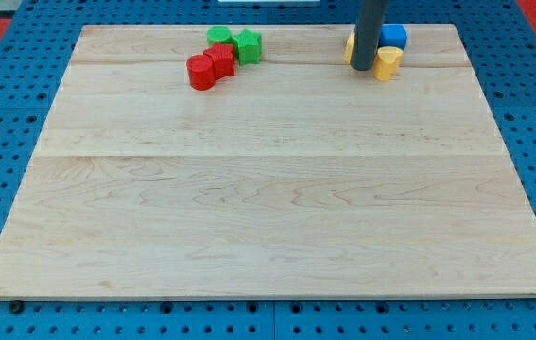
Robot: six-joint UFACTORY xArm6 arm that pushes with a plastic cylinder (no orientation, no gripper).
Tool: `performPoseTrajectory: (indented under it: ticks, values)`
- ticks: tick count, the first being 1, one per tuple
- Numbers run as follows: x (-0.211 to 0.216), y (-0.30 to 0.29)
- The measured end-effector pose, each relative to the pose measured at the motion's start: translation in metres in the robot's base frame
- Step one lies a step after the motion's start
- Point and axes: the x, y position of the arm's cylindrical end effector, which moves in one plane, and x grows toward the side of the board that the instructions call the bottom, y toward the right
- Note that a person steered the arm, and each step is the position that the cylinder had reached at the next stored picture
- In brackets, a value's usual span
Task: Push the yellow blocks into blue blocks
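My tip point(362, 68) stands at the view's top right, in the middle of a cluster of blocks. A yellow block point(388, 63), roughly heart-shaped, lies just right of the tip, touching or almost touching it. A second yellow block point(350, 47) peeks out at the rod's left side, mostly hidden by the rod. A blue block point(394, 36), shape partly hidden, sits just above the right yellow block and right of the rod. Any other blue block is hidden behind the rod.
At the view's top left of centre lie two red blocks point(209, 69) and two green blocks point(236, 42), bunched together. The wooden board point(268, 189) lies on a blue pegboard table; its top edge runs close behind the blocks.
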Motion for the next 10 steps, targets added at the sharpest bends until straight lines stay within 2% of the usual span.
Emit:
performPoseTrajectory:
  ticks: [10]
  values:
    - [-0.014, -0.018]
